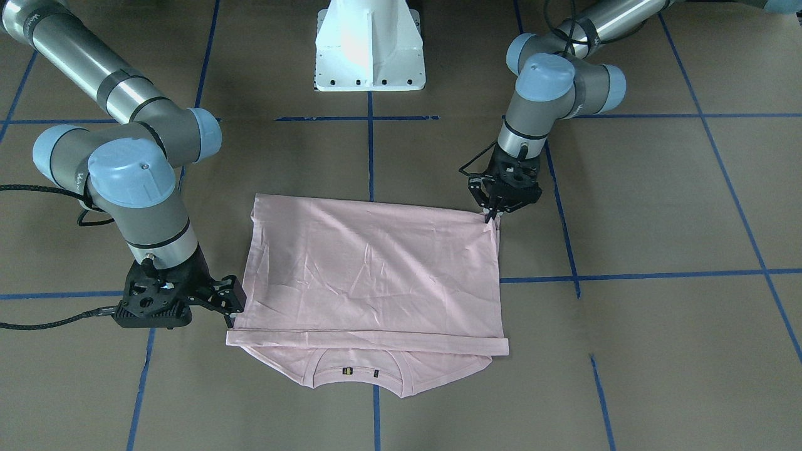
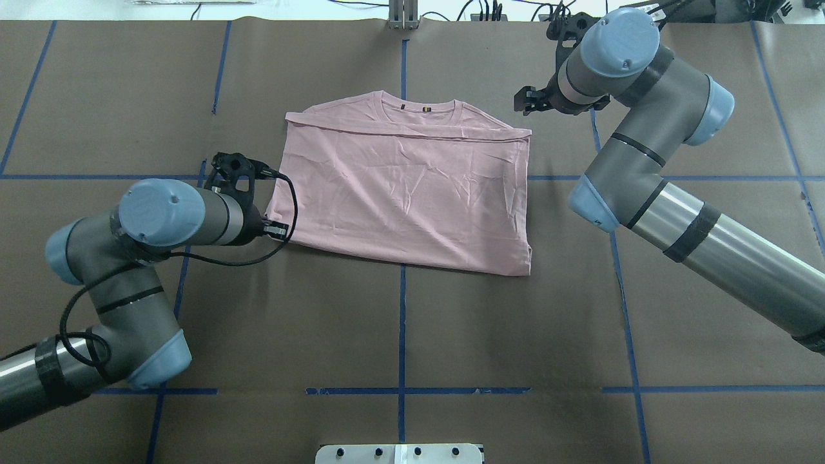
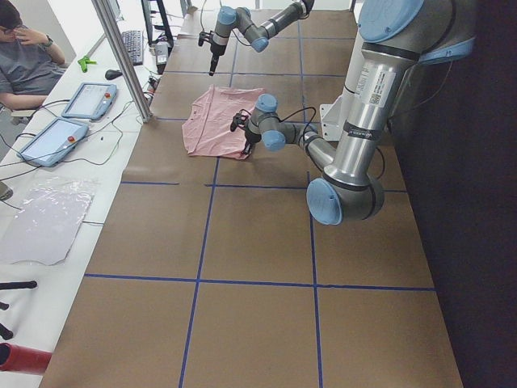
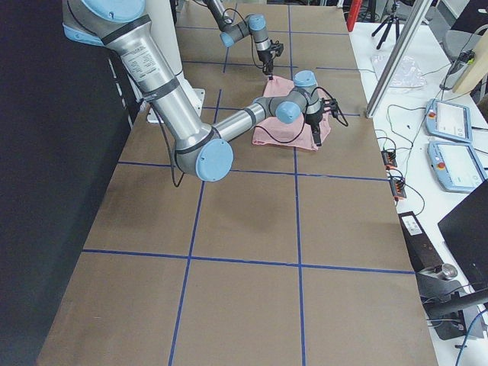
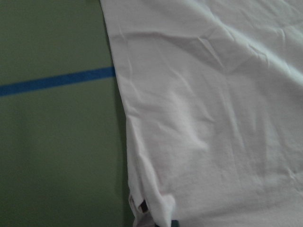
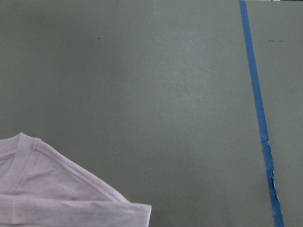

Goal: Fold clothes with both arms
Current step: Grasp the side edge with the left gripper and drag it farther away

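The pale pink T-shirt (image 1: 376,269) lies folded on the brown table, its plain back up and the print hidden. The ribbed collar (image 2: 422,106) peeks out at the far edge in the overhead view. My left gripper (image 1: 490,217) is shut on the shirt's near left corner (image 2: 276,227). The left wrist view shows the cloth (image 5: 213,118) bunched at the bottom. My right gripper (image 1: 233,310) hovers open just off the shirt's far right corner (image 2: 527,103), apart from it. The right wrist view shows only that corner (image 6: 47,198) and no fingers.
The white pedestal base (image 1: 369,50) stands at the robot's side of the table. Blue tape lines (image 2: 401,322) cross the brown surface. In the exterior left view an operator (image 3: 24,56) sits beyond the table, beside tablets (image 3: 85,99).
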{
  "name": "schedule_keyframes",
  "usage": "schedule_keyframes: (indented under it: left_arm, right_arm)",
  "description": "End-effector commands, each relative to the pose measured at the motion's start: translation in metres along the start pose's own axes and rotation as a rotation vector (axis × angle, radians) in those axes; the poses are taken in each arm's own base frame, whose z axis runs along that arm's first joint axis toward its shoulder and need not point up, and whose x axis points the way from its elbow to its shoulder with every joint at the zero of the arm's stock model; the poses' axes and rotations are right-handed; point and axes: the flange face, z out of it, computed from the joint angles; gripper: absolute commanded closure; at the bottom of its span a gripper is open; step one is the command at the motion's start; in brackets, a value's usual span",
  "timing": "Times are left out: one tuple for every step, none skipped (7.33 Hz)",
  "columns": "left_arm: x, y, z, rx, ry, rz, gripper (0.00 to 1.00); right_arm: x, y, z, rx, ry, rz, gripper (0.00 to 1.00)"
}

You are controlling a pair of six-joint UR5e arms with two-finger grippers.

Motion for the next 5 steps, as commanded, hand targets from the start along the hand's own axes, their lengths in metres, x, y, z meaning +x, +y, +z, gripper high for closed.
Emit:
schedule_keyframes:
  left_arm:
    - [-0.087,-0.059,0.013,0.034,-0.133,0.075,1.0]
    - [-0.105,-0.103,0.018,0.062,-0.168,0.077,1.0]
    - [-0.124,-0.143,0.027,0.082,-0.202,0.067,1.0]
    - [-0.135,-0.174,0.045,0.104,-0.214,0.061,1.0]
    - [-0.138,-0.205,0.068,0.12,-0.224,0.054,1.0]
  right_arm:
    - [0.001,0.001,0.001,-0.001,0.003,0.005,0.0]
    - [-0.001,0.001,0.001,-0.001,0.001,0.008,0.0]
    - [0.0,0.001,0.001,0.001,0.001,0.008,0.0]
    - [0.0,0.001,0.002,0.0,0.003,0.009,0.0]
    - [0.0,0.0,0.001,0.003,0.003,0.009,0.0]
